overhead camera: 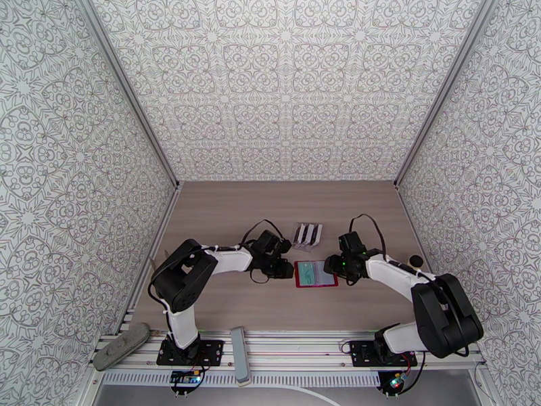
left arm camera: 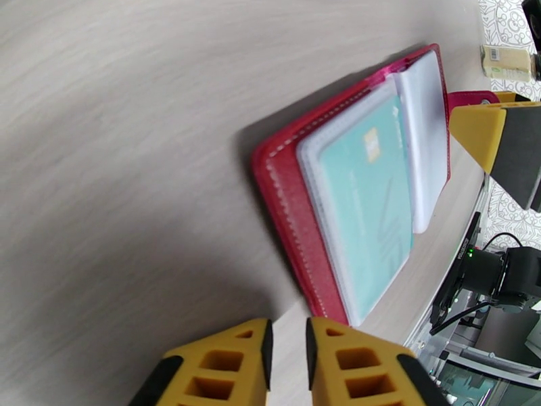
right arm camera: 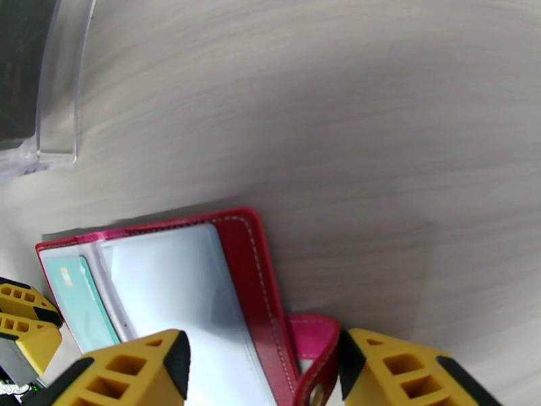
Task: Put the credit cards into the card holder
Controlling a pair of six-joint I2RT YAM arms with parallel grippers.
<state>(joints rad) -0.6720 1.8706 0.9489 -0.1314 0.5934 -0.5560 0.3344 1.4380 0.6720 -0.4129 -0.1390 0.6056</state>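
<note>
One in, several to go: caught between cards.
Found the red card holder (left arm camera: 291,218) open at mid-table, a teal card (left arm camera: 368,211) in its left pocket and the spare cards (overhead camera: 308,236) racked just beyond. Noted the left claw (left arm camera: 289,333) nearly closed on nothing at the holder's left edge, and the right claw (right arm camera: 264,360) spread wide astride the snap tab (right arm camera: 314,340), clamping nothing. Judged the next move to need a fetch from the rack, then a flat slide into an empty sleeve. Sat on a pale wood-grain table (overhead camera: 223,218) between patterned walls (overhead camera: 284,82).
</note>
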